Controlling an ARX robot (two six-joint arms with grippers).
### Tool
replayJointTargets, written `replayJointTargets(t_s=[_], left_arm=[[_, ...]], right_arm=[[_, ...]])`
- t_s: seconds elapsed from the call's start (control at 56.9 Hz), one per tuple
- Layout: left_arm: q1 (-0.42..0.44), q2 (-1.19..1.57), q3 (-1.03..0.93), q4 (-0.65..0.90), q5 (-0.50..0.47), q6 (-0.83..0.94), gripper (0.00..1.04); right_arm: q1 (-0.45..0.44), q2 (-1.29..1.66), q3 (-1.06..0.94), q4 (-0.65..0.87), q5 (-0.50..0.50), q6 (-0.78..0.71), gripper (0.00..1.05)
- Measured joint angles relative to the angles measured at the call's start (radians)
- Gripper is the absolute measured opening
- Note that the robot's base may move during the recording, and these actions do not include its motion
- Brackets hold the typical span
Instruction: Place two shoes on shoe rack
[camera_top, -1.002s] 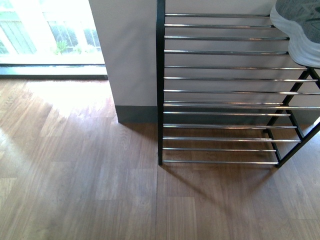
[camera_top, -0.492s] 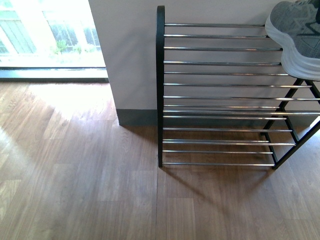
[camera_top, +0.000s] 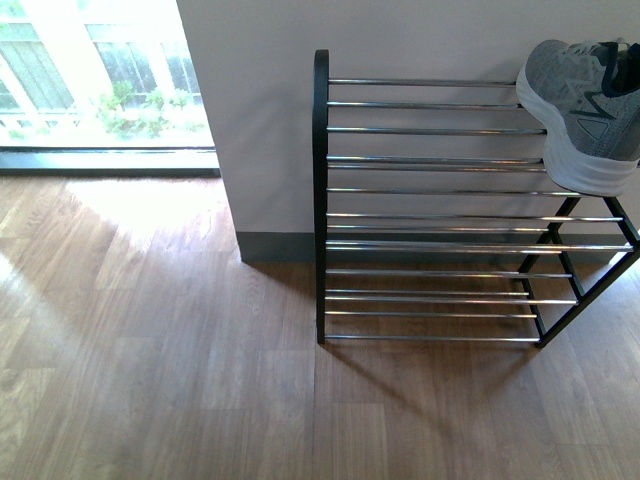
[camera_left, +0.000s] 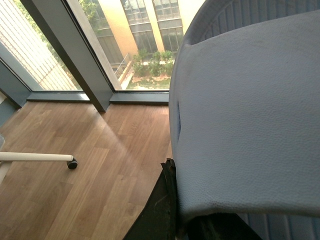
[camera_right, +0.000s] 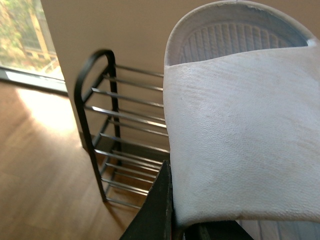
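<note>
The shoe rack (camera_top: 430, 190), black frame with chrome rods, stands against the wall at the front view's right. A grey knit sneaker (camera_top: 585, 110) with a white sole rests on its top tier at the right edge. Neither arm shows in the front view. In the left wrist view my left gripper (camera_left: 175, 210) is shut on a pale blue slide (camera_left: 250, 115), which fills most of that view. In the right wrist view my right gripper (camera_right: 172, 210) is shut on the other pale blue slide (camera_right: 240, 125), held above the floor with the rack (camera_right: 120, 135) beyond it.
A white wall with a grey baseboard (camera_top: 280, 245) stands behind the rack. A floor-to-ceiling window (camera_top: 100, 80) is at the left. Wood floor (camera_top: 160, 380) spreads in front. A white chair leg with a caster (camera_left: 70, 161) shows in the left wrist view.
The front view has tilted upward: the rack sits lower in the picture, its top arch now shows, and more of the grey sneaker is visible.
</note>
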Motion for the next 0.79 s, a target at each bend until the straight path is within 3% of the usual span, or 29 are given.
replayJointTargets(t_s=[0.246,0.791], left_arm=[[0.0,0.0,0.0,0.0,0.0,0.0,0.02],[0.0,0.0,0.0,0.0,0.0,0.0,0.02]], right_arm=[[0.068,0.356,0.267,-0.002,0.043,0.21,0.02],[0.056,0.833,0.707,-0.09,0.045,0.44,0.02]])
